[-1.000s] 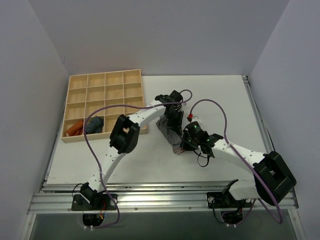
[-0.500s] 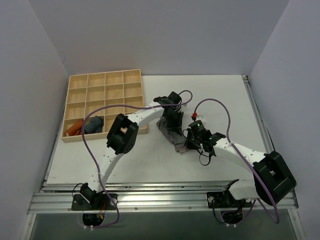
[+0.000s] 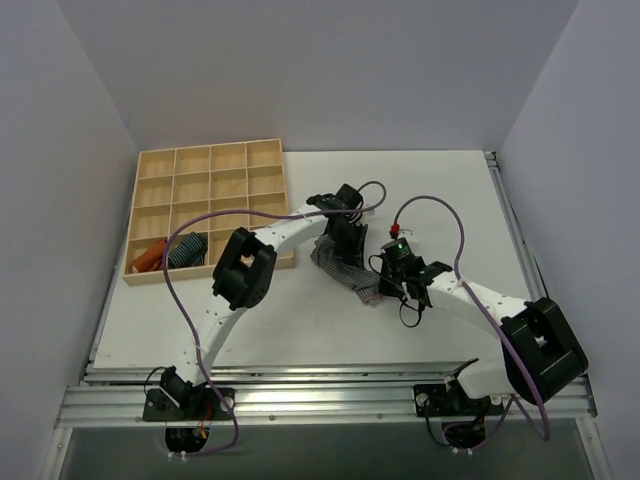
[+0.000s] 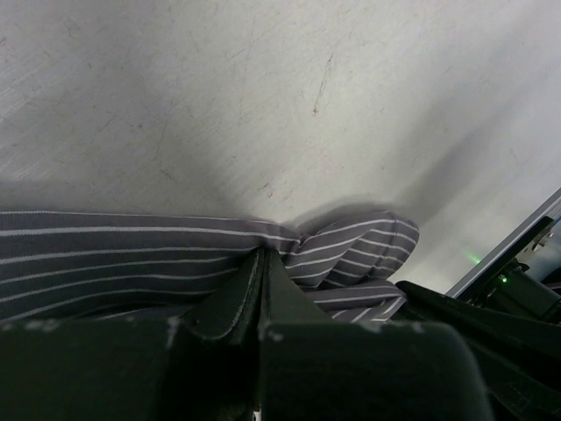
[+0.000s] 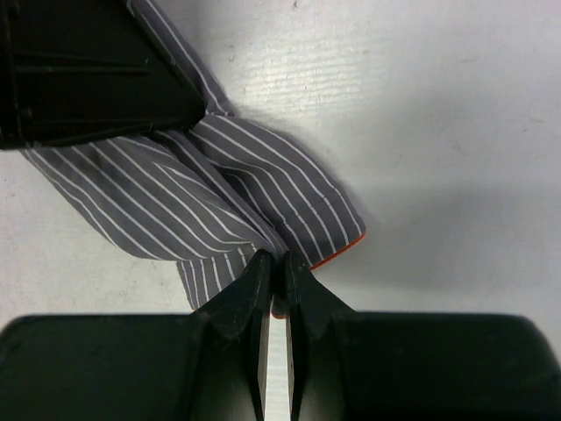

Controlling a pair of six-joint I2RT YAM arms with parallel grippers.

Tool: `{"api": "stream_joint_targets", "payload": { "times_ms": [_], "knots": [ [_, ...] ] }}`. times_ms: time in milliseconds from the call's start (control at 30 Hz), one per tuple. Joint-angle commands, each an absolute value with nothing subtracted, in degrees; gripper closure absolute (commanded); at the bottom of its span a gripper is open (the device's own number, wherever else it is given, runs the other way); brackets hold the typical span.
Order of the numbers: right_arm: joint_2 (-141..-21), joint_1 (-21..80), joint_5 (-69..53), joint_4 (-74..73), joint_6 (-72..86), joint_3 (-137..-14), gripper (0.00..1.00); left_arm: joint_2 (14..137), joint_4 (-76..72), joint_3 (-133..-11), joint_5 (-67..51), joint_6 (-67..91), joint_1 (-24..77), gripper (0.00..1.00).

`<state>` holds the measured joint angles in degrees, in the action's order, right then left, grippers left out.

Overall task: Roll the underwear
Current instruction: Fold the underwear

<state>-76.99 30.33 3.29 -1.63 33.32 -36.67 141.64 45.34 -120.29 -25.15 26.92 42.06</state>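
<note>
The underwear [image 3: 345, 270] is a small grey cloth with thin white stripes and an orange edge, lying stretched on the white table at mid-view. My left gripper [image 3: 343, 248] is shut on its far left part; in the left wrist view the closed tips [image 4: 261, 254] pinch a fold of the cloth [image 4: 131, 263]. My right gripper [image 3: 385, 282] is shut on the near right end; in the right wrist view its tips [image 5: 273, 260] clamp the cloth [image 5: 219, 184] beside the orange hem. The left gripper body [image 5: 88, 70] shows at the top left of that view.
A wooden tray [image 3: 210, 147] of small compartments stands at the back left. A blue striped roll [image 3: 185, 250] and an orange cloth [image 3: 148, 258] lie in its near-left compartments. Purple cables loop above both arms. The right gripper's body [image 4: 491, 307] shows in the left wrist view.
The cloth was bunched between the grippers and now lies stretched longer and flatter. The right gripper has moved right and slightly away; the left gripper has shifted little.
</note>
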Motion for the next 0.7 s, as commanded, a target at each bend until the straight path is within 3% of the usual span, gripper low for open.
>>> {"api": "stream_joint_targets", "payload": {
  "times_ms": [0, 200, 367, 467, 667],
  "knots": [
    [-78.7, 29.4, 6.9, -4.1, 31.0, -40.3, 1.0, 142.3, 47.4, -118.1, -23.1, 22.5, 43.5, 0.98],
    [-78.2, 29.9, 0.6, -2.8, 29.0, -38.9, 1.0, 138.9, 50.0, -115.8, -21.1, 18.7, 43.4, 0.98],
    [-73.6, 30.1, -4.1, -1.0, 30.1, -34.6, 1.0, 132.5, 44.8, -112.4, -19.8, 25.8, 39.6, 0.97],
    [-72.6, 30.8, -6.6, -0.5, 30.8, -33.8, 1.0, 131.7, 43.9, -115.2, -21.7, 28.5, 37.7, 0.86],
    [-72.3, 33.1, -6.2, -0.5, 33.0, -33.1, 1.0, 135.9, 47.1, -125.8, -24.3, 28.3, 38.4, 0.85]
  ]
}}
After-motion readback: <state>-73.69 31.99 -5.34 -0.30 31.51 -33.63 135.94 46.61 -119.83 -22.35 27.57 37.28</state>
